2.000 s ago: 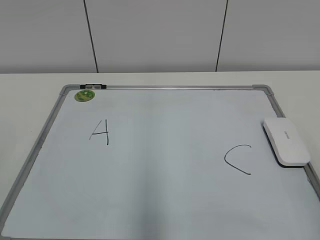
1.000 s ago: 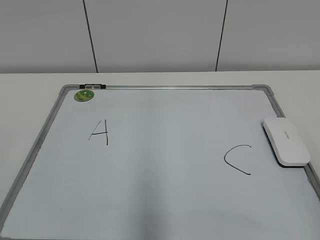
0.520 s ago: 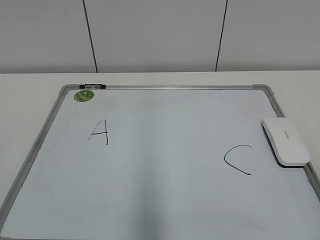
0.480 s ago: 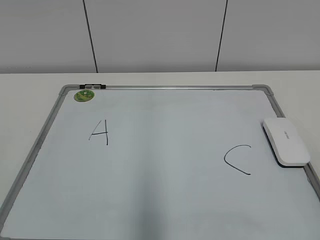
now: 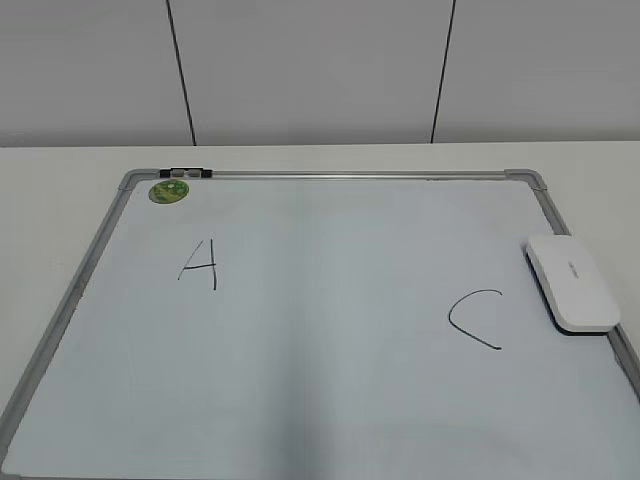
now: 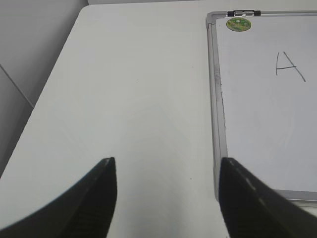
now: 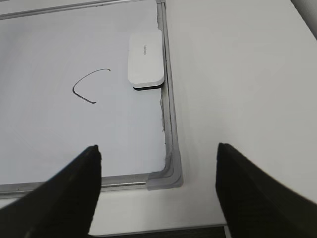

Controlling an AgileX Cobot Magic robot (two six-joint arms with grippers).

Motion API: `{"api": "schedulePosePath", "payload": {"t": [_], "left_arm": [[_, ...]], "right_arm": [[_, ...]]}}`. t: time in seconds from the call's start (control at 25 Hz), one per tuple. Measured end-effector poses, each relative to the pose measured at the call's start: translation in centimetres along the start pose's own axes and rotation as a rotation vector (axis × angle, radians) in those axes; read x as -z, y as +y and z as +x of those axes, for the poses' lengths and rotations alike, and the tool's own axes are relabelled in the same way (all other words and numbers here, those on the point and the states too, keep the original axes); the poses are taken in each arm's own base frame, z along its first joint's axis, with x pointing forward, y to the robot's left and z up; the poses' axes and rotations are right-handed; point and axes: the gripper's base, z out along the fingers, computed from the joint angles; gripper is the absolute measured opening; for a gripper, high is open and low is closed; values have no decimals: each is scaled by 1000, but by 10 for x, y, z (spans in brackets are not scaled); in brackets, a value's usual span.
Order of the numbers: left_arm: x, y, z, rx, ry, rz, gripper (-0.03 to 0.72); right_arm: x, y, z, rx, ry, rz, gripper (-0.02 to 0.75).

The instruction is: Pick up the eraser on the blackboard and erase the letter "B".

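the whiteboard (image 5: 300,330) lies flat on a white table (image 6: 133,99), bearing a handwritten "a" (image 5: 200,263) at about 9 o'clock and a "c" (image 5: 475,318) at about 4 o'clock; no letter "b" shows anywhere between them, and the middle of the board reads bare. judged from that, the erasing looks done and the eraser (image 5: 571,282) set down again, leaving little beyond pulling the arms clear, though the pictures cannot settle whether a "b" was ever there. the eraser rests at the board's 3 o'clock edge, touching the grey frame, just beside the "c". its long axis runs roughly from 11 to 5 o'clock in the exterior view, lettered white top up, dark underside down on the board. neither arm appears in the exterior view. the left gripper (image 6: 166,198) hangs over bare table beyond the board's 9 o'clock side, jaws spread wide and holding nothing; the right gripper (image 7: 158,193) hangs above the board's near corner, jaws likewise apart and empty, the eraser ahead of it at 12 o'clock. a round green magnet (image 5: 169,191) sits at the board's 11 o'clock corner.
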Motion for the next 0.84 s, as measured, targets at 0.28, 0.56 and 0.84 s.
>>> {"api": "schedulePosePath", "payload": {"t": [0.28, 0.56, 0.84], "left_arm": [[0, 0, 0, 0, 0, 0, 473], [0, 0, 0, 0, 0, 0, 473], [0, 0, 0, 0, 0, 0, 473]], "right_arm": [[0, 0, 0, 0, 0, 0, 536], [0, 0, 0, 0, 0, 0, 536], [0, 0, 0, 0, 0, 0, 536]]}}
